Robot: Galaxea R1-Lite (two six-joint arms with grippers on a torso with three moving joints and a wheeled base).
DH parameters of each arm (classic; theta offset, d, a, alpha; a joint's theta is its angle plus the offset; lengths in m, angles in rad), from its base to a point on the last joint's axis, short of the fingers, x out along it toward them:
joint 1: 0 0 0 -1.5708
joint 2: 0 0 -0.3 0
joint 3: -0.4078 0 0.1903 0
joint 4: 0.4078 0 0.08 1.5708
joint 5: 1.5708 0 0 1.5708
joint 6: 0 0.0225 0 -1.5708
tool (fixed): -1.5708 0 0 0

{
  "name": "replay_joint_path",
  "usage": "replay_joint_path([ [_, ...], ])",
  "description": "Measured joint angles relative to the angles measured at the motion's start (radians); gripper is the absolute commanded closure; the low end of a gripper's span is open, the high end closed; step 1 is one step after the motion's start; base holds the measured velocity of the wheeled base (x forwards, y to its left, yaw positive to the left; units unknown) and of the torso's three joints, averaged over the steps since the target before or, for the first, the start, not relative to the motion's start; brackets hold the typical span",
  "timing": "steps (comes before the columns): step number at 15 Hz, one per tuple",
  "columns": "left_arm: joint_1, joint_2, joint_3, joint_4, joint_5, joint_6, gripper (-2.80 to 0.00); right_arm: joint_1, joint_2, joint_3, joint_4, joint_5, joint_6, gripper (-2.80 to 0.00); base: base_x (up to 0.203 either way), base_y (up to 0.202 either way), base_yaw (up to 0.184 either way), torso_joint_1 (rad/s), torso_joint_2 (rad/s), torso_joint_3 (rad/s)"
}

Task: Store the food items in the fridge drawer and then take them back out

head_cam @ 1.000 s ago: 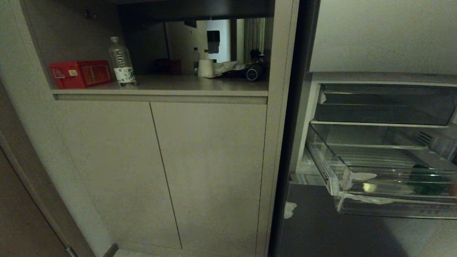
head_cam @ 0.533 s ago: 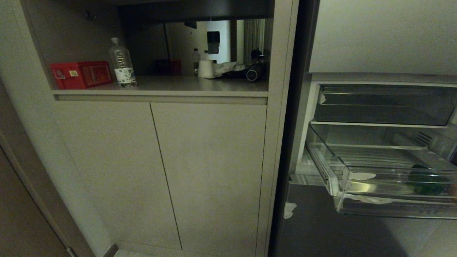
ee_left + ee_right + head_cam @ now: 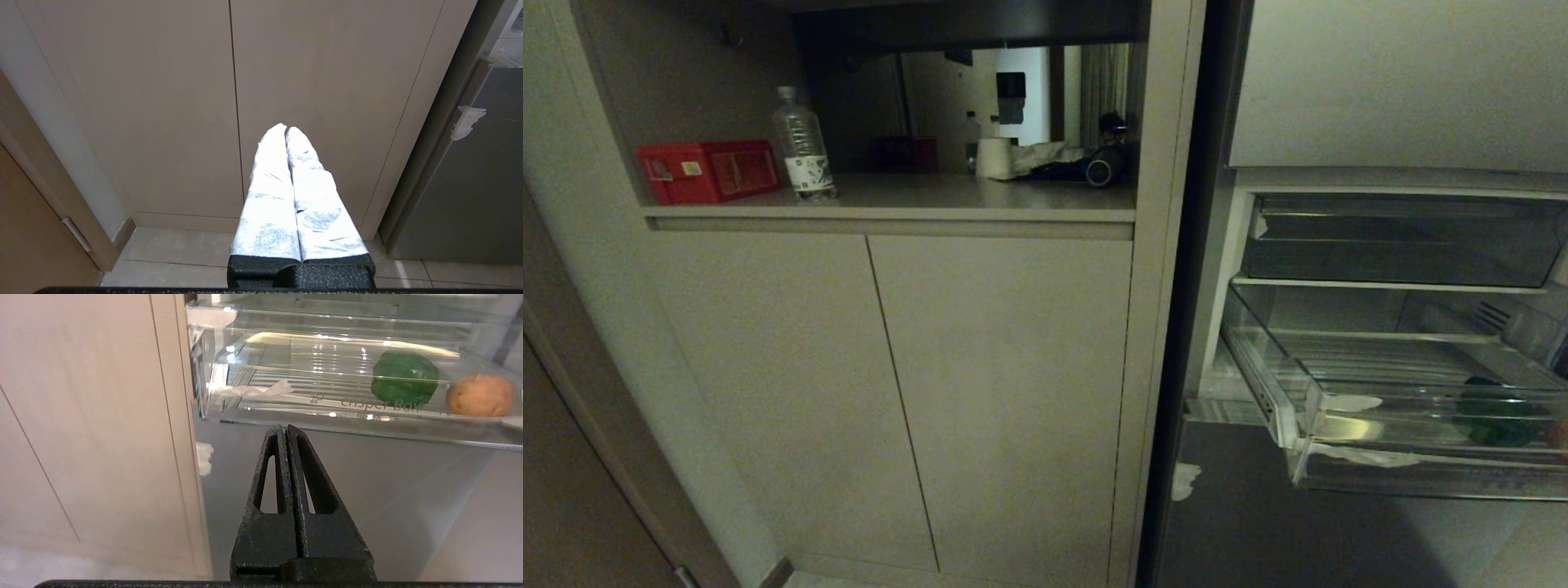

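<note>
The fridge drawer [image 3: 1413, 384] stands pulled out of the open fridge, its clear front wall facing the robot, with scraps of white tape [image 3: 253, 390] stuck at its front corner. Both food items lie inside on the ribbed floor, toward the drawer's far end from the tape — the green item [image 3: 404, 377] and, just beside it, the tan-brown item [image 3: 480, 395]. In the head view only the green item [image 3: 1499, 411] shows clearly through the plastic.

The right gripper [image 3: 284, 428] hangs low in front of the drawer, below its front wall and apart from it, fingers pressed together and holding nothing. The left gripper [image 3: 285, 128] is parked before the cabinet doors [image 3: 229, 90], its white-wrapped fingers [image 3: 269, 179] also clenched and empty.

Above the drawer sits a darker, shallower tray [image 3: 1405, 241]. On the shelf beside the fridge stand a red box [image 3: 707, 170] and a water bottle [image 3: 802, 147].
</note>
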Motion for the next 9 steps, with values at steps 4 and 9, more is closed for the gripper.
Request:
replay_joint_path([
  [4,0.0,0.0,0.0,0.0,0.0,0.0,0.0,0.002,-0.022,0.002,-0.002,-0.013,0.03,0.0,0.0,0.0,0.0,0.01,-0.01,-0.013],
  [9,0.0,0.0,0.0,-0.001,0.0,0.0,0.0,0.002,-0.025,0.002,-0.002,-0.013,0.031,0.0,0.0,0.0,0.0,0.187,-0.44,-0.258],
])
